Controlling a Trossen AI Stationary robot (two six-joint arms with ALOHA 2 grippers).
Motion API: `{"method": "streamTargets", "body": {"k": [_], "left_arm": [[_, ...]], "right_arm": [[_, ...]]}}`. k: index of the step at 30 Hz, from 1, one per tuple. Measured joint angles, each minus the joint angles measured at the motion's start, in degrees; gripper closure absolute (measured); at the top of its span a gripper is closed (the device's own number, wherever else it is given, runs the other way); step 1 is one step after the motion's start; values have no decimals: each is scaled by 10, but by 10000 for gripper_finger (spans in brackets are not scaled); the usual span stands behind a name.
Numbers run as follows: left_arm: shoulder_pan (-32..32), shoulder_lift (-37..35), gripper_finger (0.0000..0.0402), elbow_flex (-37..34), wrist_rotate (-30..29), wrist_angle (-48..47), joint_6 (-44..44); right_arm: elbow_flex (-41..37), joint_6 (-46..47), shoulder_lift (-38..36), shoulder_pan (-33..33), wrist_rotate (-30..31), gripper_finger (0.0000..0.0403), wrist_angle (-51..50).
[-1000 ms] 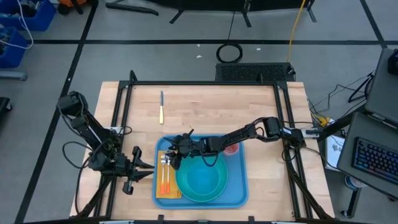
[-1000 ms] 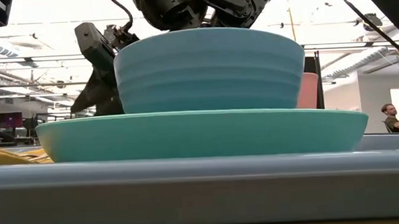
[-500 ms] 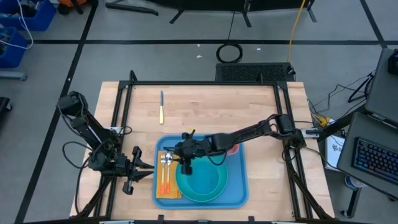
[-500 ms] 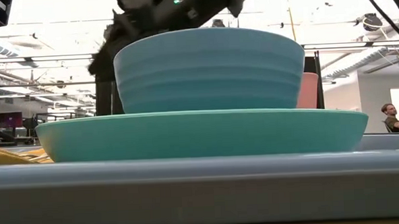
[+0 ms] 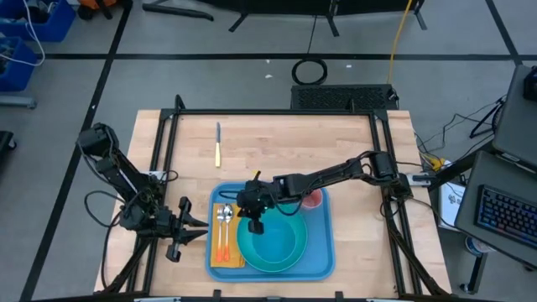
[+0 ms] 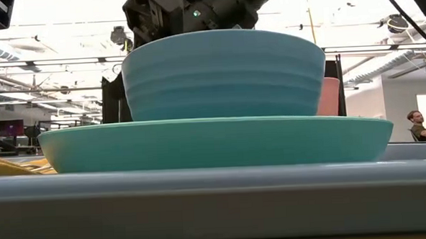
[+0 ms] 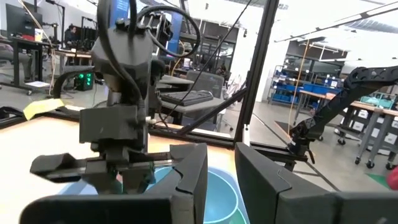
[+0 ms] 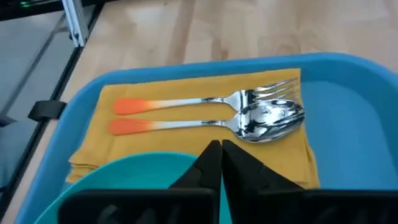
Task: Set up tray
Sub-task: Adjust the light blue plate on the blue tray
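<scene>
The light-blue tray [image 5: 323,252] lies near the table's front edge. It holds a turquoise bowl [image 6: 223,72] standing on a turquoise plate [image 6: 214,141], and a pink cup [image 5: 312,200] at the far right. On its left side, a fork [image 8: 211,99] and a spoon [image 8: 261,118] with orange handles lie on a yellow-orange napkin [image 8: 180,140]. My right gripper [image 5: 254,220] hovers shut above the bowl's left rim, its fingertips [image 8: 221,155] empty. My left gripper [image 5: 195,228] waits open at the tray's left, level.
A knife [image 5: 218,144] with a yellow handle lies on the bare wood toward the back of the table, a little left of centre. The black frame rails [image 5: 168,143] run along the table's sides. A person [image 6: 417,123] sits in the room beyond.
My right gripper has risen from over the napkin and cutlery and moved a little toward the bowl, rolling and tipping nearer to level. Its fingers have shut on nothing. Fork and spoon have stayed on the napkin.
</scene>
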Motion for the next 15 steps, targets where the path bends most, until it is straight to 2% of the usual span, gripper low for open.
{"method": "streamTargets", "body": {"k": [2,6,9,15], "left_arm": [[0,0,316,0,0,-2,-6],[1,0,316,0,5,-19,-36],[1,0,316,0,6,-27,-46],[1,0,316,0,6,-27,-48]], "right_arm": [[0,0,1,2,-7,401,1],[0,-20,-11,26,49,402,-19],[-1,-26,-53,49,98,402,-87],[0,87,-161,98,215,401,-278]]}}
